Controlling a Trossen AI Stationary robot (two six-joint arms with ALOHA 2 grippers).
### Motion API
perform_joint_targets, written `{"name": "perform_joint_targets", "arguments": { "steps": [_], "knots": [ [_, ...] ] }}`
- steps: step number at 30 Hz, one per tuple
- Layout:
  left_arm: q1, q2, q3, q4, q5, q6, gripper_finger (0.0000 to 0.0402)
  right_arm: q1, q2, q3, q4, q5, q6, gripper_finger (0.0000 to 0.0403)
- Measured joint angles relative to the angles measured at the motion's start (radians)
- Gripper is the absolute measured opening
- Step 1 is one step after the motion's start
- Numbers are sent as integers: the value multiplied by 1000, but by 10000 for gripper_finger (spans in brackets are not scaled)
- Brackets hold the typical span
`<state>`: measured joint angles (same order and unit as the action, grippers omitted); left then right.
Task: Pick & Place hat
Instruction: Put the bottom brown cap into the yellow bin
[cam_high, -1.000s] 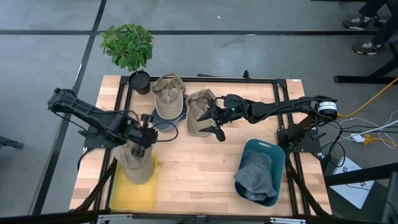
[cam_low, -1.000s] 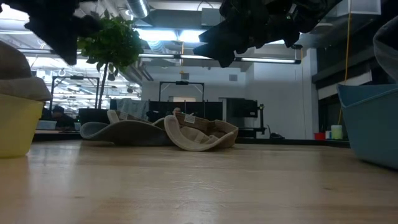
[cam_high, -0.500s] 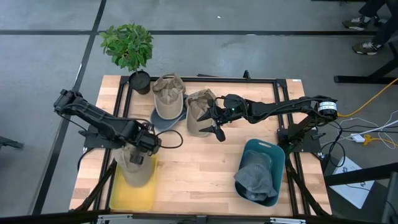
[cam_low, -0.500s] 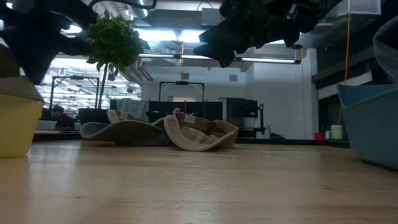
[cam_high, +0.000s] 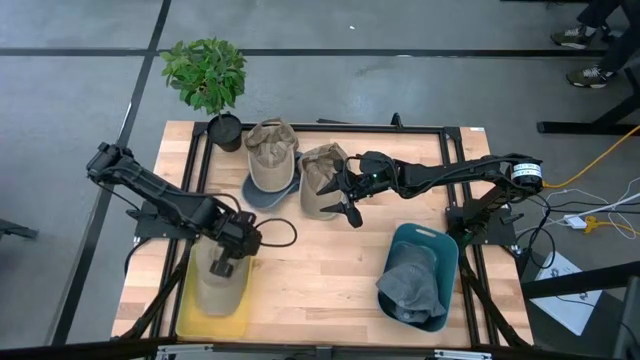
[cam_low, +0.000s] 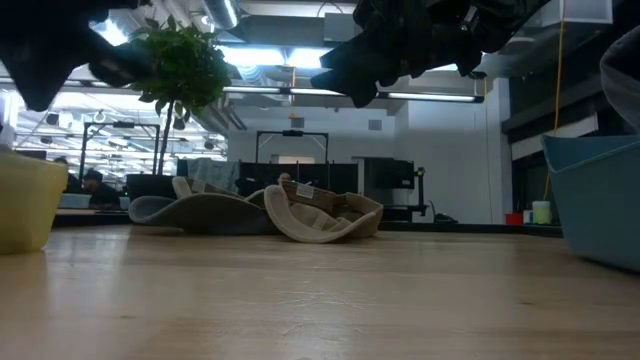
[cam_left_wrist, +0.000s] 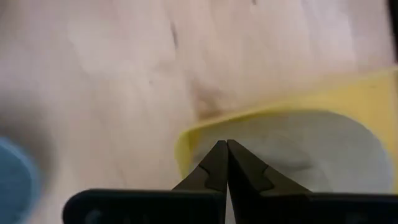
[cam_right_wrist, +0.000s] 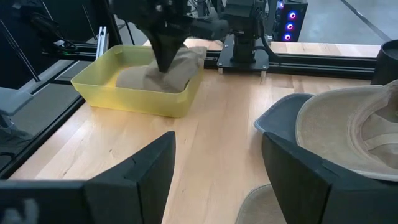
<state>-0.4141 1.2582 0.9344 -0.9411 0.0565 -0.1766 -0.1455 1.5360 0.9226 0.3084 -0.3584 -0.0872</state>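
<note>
Resting in the yellow bin (cam_high: 190, 318) at the table's near-left corner: 1 tan hat (cam_high: 222, 283), with the left gripper (cam_high: 223, 266) directly over it, fingers pressed together (seemingly pinching its fabric). Right gripper (cam_high: 347, 203) hovers spread above the tan cap (cam_high: 322, 180) at mid-table, brim pointing away from the arms; the right arm is nearer it. Also: 2 more caps (cam_high: 271, 152), blue bin (cam_high: 432, 247) holding a grey hat (cam_high: 412, 289), potted plant (cam_high: 206, 75), wooden table (cam_high: 320, 280), workshop room beyond.

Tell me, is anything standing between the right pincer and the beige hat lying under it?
Nothing visible does. The right pincer hangs open just above the upturned beige hat, with only air between them. The left pincer is far off, shut, pressing a tan hat into the yellow bin.
</note>
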Motion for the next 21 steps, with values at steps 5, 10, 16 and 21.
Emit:
{"name": "perform_joint_targets", "arguments": {
  "steps": [5,10,16,21],
  "knots": [
    [12,-40,0,-12,-206,53,1,0,0,0,-1,0,0,236],
    [45,-107,0,-11,-178,18,2,0,0,0,-32,0,0,236],
    [29,-101,0,-1,63,-224,2,0,0,0,-67,0,0,236],
    [-11,-13,0,0,70,-251,1,0,0,0,-67,0,-8,236]
  ]
}}
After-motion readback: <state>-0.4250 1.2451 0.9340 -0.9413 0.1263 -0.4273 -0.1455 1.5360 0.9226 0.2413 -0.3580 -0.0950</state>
